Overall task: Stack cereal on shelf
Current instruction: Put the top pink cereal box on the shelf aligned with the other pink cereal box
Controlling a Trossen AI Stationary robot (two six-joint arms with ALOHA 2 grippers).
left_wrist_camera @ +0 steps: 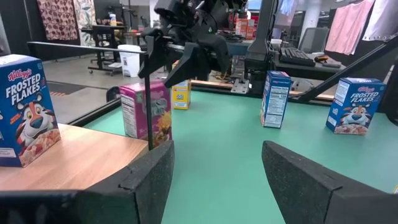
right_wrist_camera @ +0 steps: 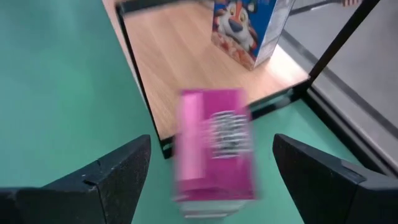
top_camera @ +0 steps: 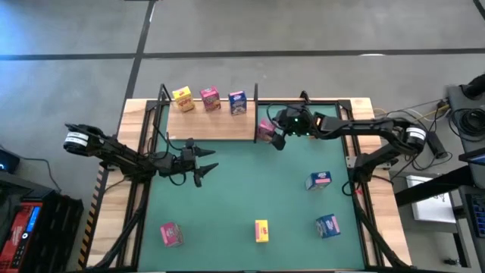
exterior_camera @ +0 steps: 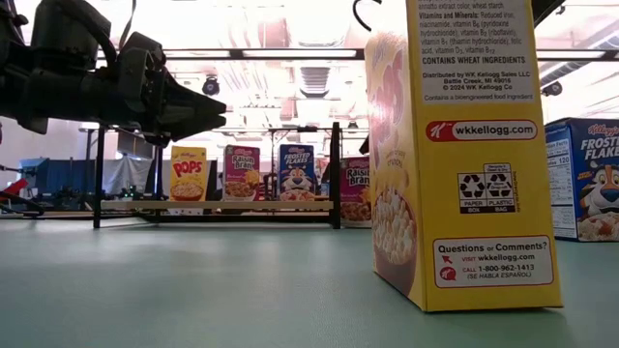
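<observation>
The pale wooden shelf (top_camera: 204, 125) lies at the table's far side. A yellow box (top_camera: 183, 98), a pink box (top_camera: 211, 98) and a blue box (top_camera: 237, 101) stand upright on it. Another pink cereal box (top_camera: 265, 130) stands just past the shelf's right black upright (left_wrist_camera: 149, 93), and in the low view its base (exterior_camera: 356, 220) rests on the green mat. My right gripper (top_camera: 274, 136) hovers over this box, open. Its fingers (right_wrist_camera: 118, 174) stand wide on either side of the box (right_wrist_camera: 214, 143) without touching it. My left gripper (top_camera: 206, 163) is open above the mat, near the shelf's front edge.
Loose boxes stand on the green mat (top_camera: 242, 189): a blue one (top_camera: 319, 180) at mid right, another blue (top_camera: 327, 226), a yellow (top_camera: 261, 230) and a pink (top_camera: 171, 233) along the near edge. Black frame rails (top_camera: 140, 189) run along both sides of the table.
</observation>
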